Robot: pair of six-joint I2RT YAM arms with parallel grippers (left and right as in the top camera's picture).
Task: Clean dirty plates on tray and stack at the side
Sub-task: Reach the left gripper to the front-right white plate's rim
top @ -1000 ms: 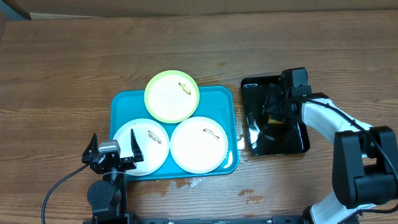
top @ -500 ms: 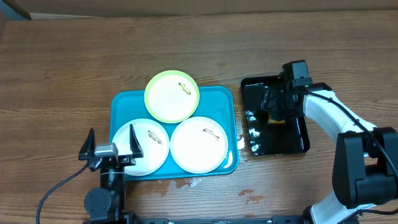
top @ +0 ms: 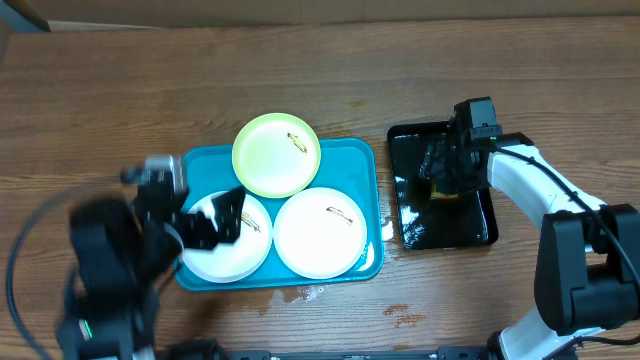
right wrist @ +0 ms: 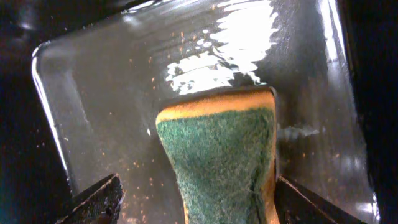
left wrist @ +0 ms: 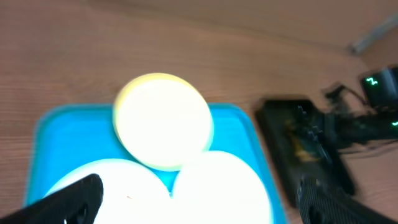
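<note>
A: Where are the plates (top: 320, 232)?
B: All three lie on the blue tray (top: 372, 180), left of centre in the overhead view. They look light, stiff and probably slick, so I'd grip one by the rim.
A: And the hands?
B: The left hand (left wrist: 199, 186) is spread wide and empty above them. The right hand (right wrist: 196, 186) is open astride the soft sponge (right wrist: 217, 149) in the black tray (top: 470, 232).

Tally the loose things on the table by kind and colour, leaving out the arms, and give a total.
White round plastic plates: 2
Pale yellow-green round plastic plate: 1
Turquoise rectangular plastic tray: 1
Glossy black tray: 1
Green-topped yellow sponge: 1
Total: 6
</note>
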